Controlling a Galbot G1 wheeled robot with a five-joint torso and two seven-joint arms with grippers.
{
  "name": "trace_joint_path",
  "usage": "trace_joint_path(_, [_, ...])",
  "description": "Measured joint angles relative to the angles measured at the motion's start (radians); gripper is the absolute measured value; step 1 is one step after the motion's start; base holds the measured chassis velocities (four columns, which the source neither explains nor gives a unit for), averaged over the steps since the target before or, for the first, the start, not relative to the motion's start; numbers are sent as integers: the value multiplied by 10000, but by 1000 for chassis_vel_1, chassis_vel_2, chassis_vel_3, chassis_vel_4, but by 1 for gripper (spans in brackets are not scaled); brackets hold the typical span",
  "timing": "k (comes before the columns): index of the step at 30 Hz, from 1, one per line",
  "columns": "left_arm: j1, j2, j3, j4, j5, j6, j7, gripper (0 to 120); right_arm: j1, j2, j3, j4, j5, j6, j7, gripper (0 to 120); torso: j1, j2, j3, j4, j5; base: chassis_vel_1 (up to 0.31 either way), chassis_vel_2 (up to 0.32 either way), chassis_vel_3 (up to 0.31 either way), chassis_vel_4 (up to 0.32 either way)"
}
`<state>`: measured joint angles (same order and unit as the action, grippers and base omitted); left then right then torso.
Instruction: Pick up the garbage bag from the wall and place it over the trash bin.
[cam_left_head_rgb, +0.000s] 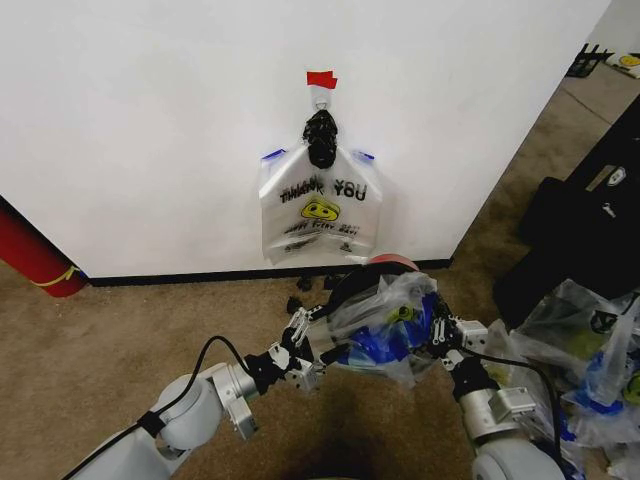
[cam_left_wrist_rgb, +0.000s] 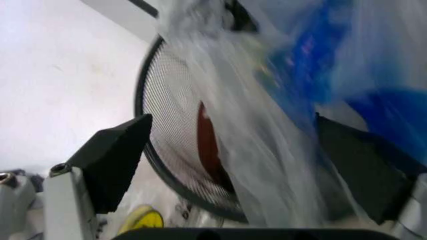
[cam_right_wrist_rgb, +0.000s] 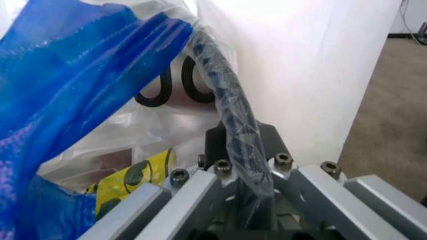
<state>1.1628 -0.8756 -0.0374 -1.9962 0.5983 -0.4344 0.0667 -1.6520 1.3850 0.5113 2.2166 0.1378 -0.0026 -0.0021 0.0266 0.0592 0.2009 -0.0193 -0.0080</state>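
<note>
The trash bin (cam_left_head_rgb: 375, 268) is mostly hidden: in the head view only a sliver of its red base and dark rim peeks out behind a crumpled garbage bag (cam_left_head_rgb: 385, 322) that the right gripper holds across its mouth, and the rest of the bin is covered by plastic. The left wrist view gives the clearer look, showing the round black mesh wall (cam_left_wrist_rgb: 175, 130) lying on its side relative to that camera, with red showing inside and the film blurred across it. The left gripper (cam_left_head_rgb: 302, 352) sits at the bag's left edge; its 2 dark fingers (cam_left_wrist_rgb: 113, 160) stand apart with the film passing between them, and they do not pinch it yet. The right gripper (cam_left_head_rgb: 440, 335) is at the bag's right edge, its fingers clamped on a twisted blue handle (cam_right_wrist_rgb: 230, 120) that runs straight into the jaws. The bag is stretched with its long axis running left to right between the 2 grippers, just in front of the wall (cam_left_head_rgb: 150, 120). A second bag (cam_left_head_rgb: 320, 210) of the same print hangs flat on the wall from a black hook (cam_left_head_rgb: 321, 138) under a red tape strip (cam_left_head_rgb: 321, 79), long axis vertical, handles up, its lettering readable but partly creased. Clear bags (cam_left_head_rgb: 590, 380) on the right are cut off by the frame edge.
</note>
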Motion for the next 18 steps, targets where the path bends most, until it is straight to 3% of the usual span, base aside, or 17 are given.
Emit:
trace_joint_path(7, [154, -155, 302, -346, -37, 2, -187, 66, -169, 247, -160, -34, -323, 148, -47, 0, 0, 0, 0, 1, 1, 0, 0, 0, 0])
trace_joint_path(13, [330, -244, 458, -618, -74, -140, -326, 67, -240, 377, -218, -40, -383, 178, -77, 0, 0, 0, 0, 0, 0, 0, 0, 0, 0])
trace_joint_path(18, [423, -227, 481, -737, -360, -559, -315, 45, -369, 451, -221, -8, -414, 208, -91, 0, 0, 0, 0, 0, 0, 0, 0, 0, 0])
